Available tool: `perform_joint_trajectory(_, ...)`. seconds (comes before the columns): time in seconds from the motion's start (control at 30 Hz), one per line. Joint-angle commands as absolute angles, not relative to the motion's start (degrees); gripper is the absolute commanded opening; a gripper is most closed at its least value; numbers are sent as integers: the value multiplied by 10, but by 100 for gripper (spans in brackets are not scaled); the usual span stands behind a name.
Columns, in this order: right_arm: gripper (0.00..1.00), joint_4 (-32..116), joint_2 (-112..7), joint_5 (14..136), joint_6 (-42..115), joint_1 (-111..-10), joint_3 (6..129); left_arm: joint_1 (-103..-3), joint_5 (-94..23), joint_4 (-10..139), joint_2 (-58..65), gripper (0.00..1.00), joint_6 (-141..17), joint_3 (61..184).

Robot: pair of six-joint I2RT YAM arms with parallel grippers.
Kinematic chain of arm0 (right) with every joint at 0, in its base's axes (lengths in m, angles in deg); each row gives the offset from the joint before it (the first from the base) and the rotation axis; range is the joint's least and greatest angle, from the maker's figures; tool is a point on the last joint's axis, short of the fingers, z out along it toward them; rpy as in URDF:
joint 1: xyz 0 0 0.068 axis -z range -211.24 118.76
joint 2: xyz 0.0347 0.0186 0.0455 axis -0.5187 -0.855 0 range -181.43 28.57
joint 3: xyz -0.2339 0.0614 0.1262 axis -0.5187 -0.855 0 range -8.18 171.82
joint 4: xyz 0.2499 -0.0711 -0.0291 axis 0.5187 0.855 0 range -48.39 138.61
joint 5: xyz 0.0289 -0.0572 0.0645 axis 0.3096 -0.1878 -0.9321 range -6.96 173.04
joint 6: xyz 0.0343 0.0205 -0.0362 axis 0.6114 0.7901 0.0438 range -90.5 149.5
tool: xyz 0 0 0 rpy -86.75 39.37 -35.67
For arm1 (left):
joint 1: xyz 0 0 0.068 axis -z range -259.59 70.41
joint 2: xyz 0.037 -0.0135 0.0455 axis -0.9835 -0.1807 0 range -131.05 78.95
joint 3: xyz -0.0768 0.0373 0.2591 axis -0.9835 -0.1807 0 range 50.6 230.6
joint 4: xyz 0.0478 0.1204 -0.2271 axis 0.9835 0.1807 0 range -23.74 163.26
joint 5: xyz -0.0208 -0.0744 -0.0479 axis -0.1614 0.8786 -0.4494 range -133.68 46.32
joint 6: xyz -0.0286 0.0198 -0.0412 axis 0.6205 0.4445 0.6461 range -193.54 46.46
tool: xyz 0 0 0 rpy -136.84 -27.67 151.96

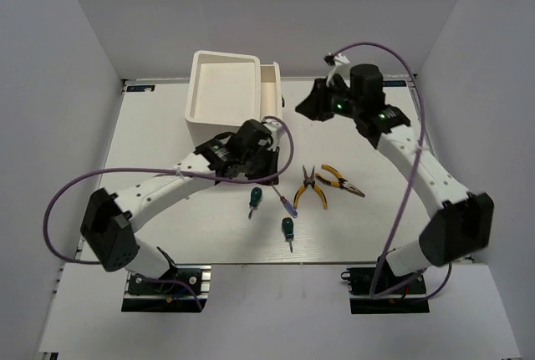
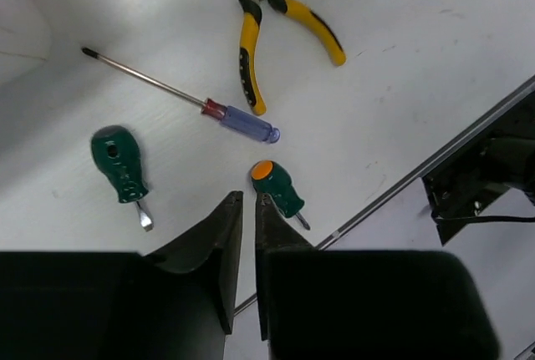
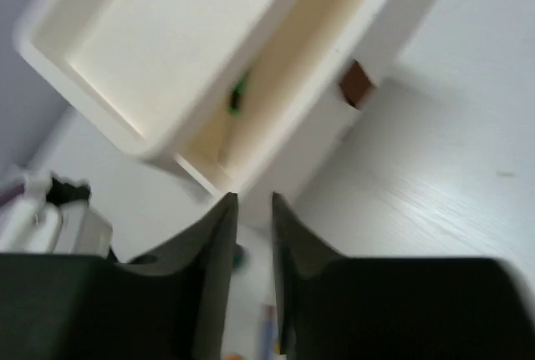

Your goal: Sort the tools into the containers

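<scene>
The tools lie on the table in front of the white cabinet. They are two yellow-handled pliers, a purple-handled screwdriver and two stubby green screwdrivers. The left wrist view shows one pliers, part of the other, the purple screwdriver and both stubby ones. My left gripper hovers above them, jaws nearly together and empty. One drawer is pulled out, with something thin and green inside. My right gripper is beside the drawer, jaws close together and empty.
The drawer's dark knob faces my right gripper. The cabinet's top forms a shallow tray. White walls enclose the table on three sides. The table's near edge and a dark arm mount show in the left wrist view.
</scene>
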State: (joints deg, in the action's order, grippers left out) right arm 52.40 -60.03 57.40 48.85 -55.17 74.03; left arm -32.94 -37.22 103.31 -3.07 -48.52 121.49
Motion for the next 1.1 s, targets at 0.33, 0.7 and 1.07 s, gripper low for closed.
perform_joint_trajectory(0.33, 14, 596, -376, 713, 218, -501, 425, -267, -436, 1101, -219, 74, -351, 1295)
perform_joint_trajectory(0.7, 13, 601, -346, 694, 241, -485, 391, -250, -530, 1066, -261, 64, -248, 1294)
perform_joint_trajectory(1.07, 12, 605, -319, 679, 252, -468, 370, -228, -604, 1063, -315, 54, -209, 1321)
